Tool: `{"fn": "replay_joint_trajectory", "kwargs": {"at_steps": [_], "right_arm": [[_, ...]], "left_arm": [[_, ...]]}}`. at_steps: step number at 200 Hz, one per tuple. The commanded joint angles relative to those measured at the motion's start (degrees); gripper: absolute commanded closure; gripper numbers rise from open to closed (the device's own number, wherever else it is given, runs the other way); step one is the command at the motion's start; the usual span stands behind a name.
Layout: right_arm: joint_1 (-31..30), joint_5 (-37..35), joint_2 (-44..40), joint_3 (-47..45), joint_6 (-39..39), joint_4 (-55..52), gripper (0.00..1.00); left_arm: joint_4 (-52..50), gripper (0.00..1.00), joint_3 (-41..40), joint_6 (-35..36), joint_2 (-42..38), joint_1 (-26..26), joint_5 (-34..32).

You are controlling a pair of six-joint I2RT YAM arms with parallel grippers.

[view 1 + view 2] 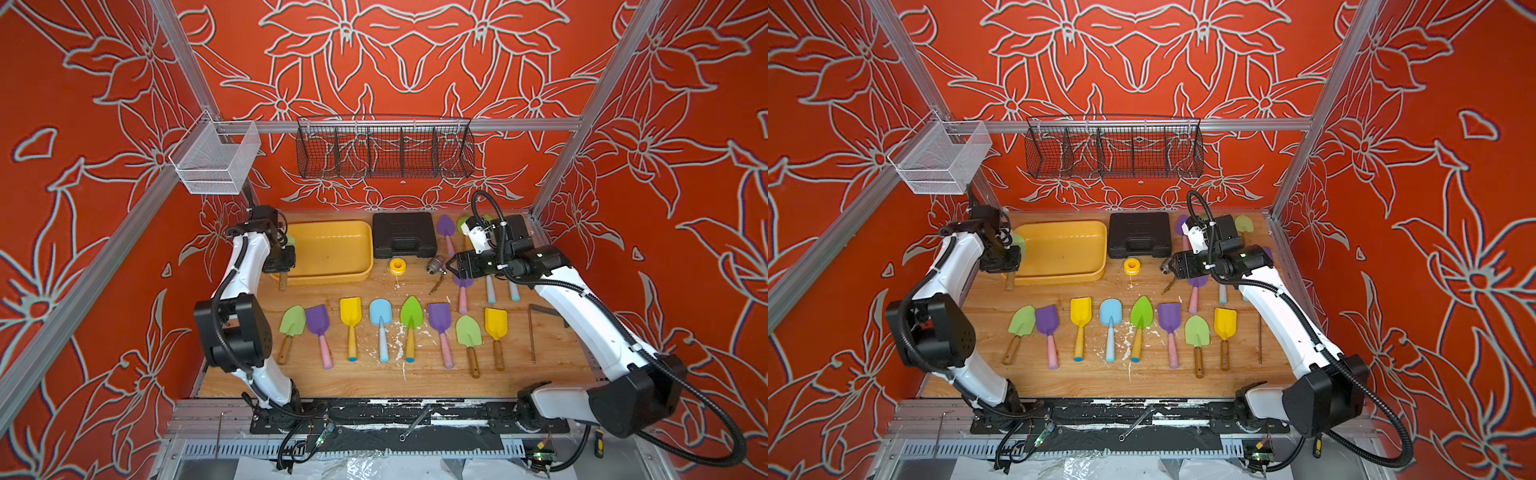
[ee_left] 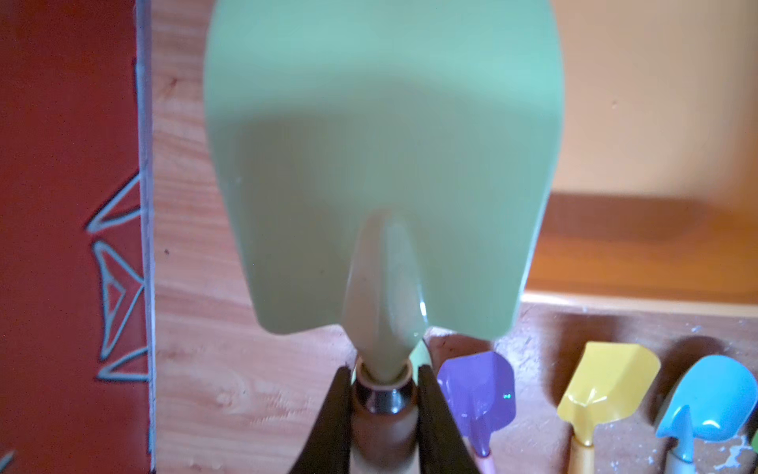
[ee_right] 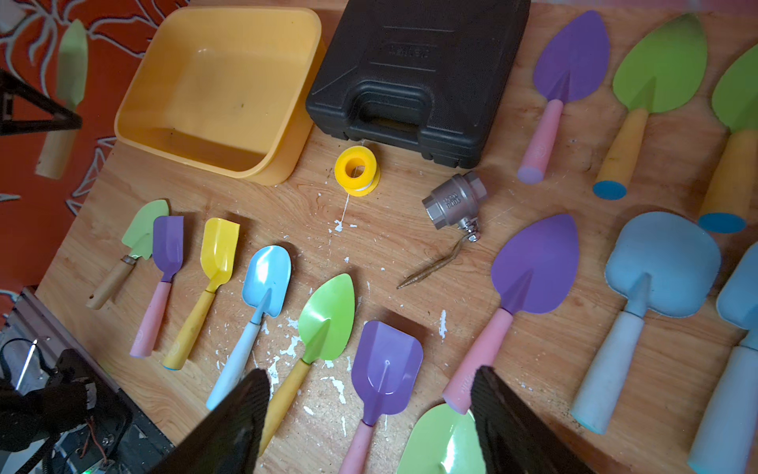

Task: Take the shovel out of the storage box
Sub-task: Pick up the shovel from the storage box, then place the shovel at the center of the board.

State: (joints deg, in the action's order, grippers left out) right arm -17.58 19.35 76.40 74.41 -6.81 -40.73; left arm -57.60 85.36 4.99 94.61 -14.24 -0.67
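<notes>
Left jaws: pinching the shovel (image 2: pixel 381 164) at its neck, blade sticking straight out ahead, storage box (image 1: pixel 328 279) just beside. Right jaws: spread, empty, farther off.

Smooth plastic storage box (image 1: pixel 328 249), wooden tabletop (image 1: pixel 374 382)

A black tool case (image 1: pixel 404 235) sits on the wooden table (image 1: pixel 374 382), a yellow tape roll (image 1: pixel 398 266) and metal valve (image 1: pixel 434 264) near it.
</notes>
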Motion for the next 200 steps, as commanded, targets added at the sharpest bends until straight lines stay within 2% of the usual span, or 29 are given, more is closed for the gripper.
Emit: {"fn": "replay_joint_trajectory", "kwargs": {"at_steps": [1, 15, 38, 58, 79, 142, 200], "right_arm": [[1.58, 1.96, 1.58, 0.99, 3.49, 1.87, 0.20], [2.66, 3.27, 2.11, 0.69, 3.90, 2.61, 0.20], [4.46, 4.93, 2.54, -0.10, 4.75, 4.43, 0.20], [5.82, 5.87, 3.09, -0.69, 4.92, 5.71, 0.20], [6.34, 6.30, 3.72, -0.39, 4.73, 6.38, 0.20], [6.52, 7.87, 4.24, 0.50, 4.85, 6.58, 0.21], [6.56, 8.47, 3.10, -1.81, 4.35, 6.72, 0.21]], "left_arm": [[2.44, 1.00, -5.70, 1.61, -7.04, -3.91, 1.48], [3.83, 1.00, -9.99, 4.07, -11.28, -5.81, 2.89], [6.43, 1.00, -17.21, 9.13, -17.35, -7.38, 1.41], [6.13, 1.00, -20.06, 10.27, -19.13, -10.97, 0.49], [7.07, 1.00, -23.38, 13.59, -20.21, -11.07, -0.30], [11.91, 1.00, -30.94, 19.90, -16.92, -11.16, -7.50], [14.45, 1.00, -33.20, 23.65, -13.81, -11.76, -7.81]]}}
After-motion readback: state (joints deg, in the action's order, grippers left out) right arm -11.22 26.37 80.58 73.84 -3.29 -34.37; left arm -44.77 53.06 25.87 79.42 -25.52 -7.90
